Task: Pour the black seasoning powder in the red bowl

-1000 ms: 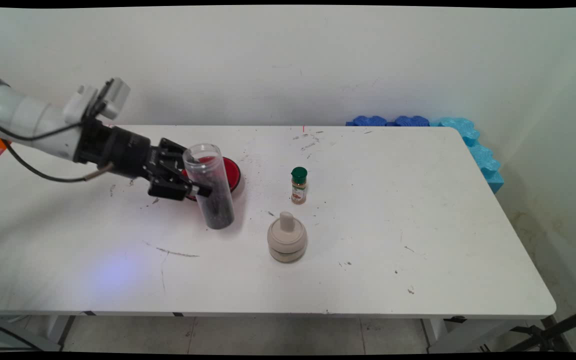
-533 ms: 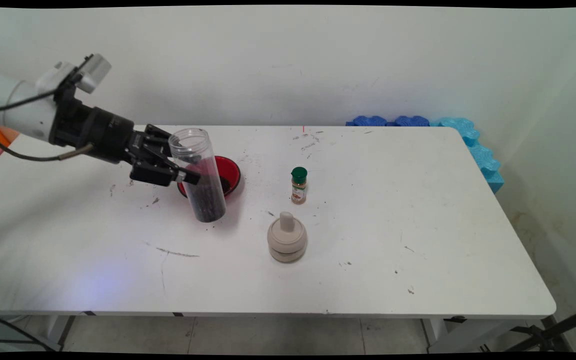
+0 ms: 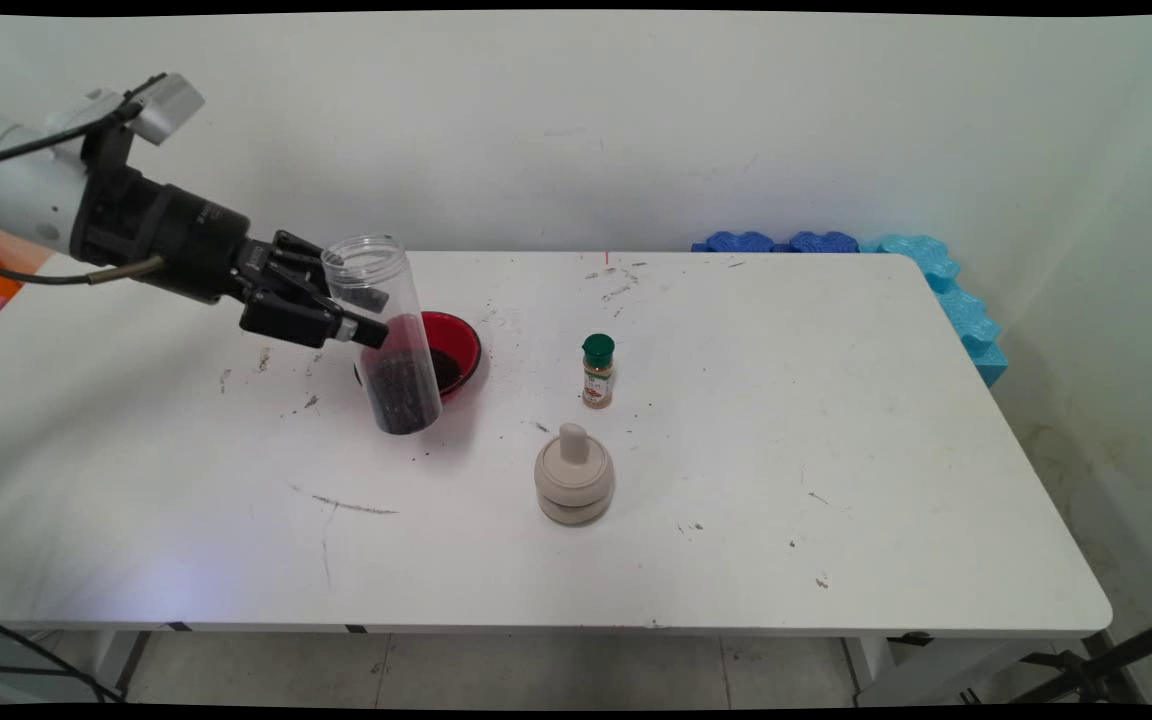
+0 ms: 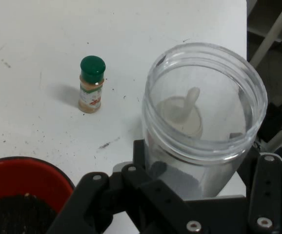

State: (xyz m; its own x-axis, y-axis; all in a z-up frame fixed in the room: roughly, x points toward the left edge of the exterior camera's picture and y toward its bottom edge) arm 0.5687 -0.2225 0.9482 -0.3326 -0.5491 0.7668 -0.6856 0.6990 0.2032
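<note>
Gripper (image 3: pixel 361 318) clamped around a clear open-topped jar (image 3: pixel 386 335), half full of dark grains, held tilted and clear of the table (image 3: pixel 836 480) in front of the red bowl (image 3: pixel 463 345). Dark grains in the bowl already; most in the jar. Spice bottle (image 3: pixel 597 371) and beige lidded pot (image 3: pixel 575 475) standing apart to the right, untouched.

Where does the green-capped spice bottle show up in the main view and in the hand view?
Main view: the spice bottle stands upright near the table's middle, right of the red bowl.
Hand view: the bottle is at upper left, above the bowl.
Shared landmark: the clear jar held in the gripper.
</note>
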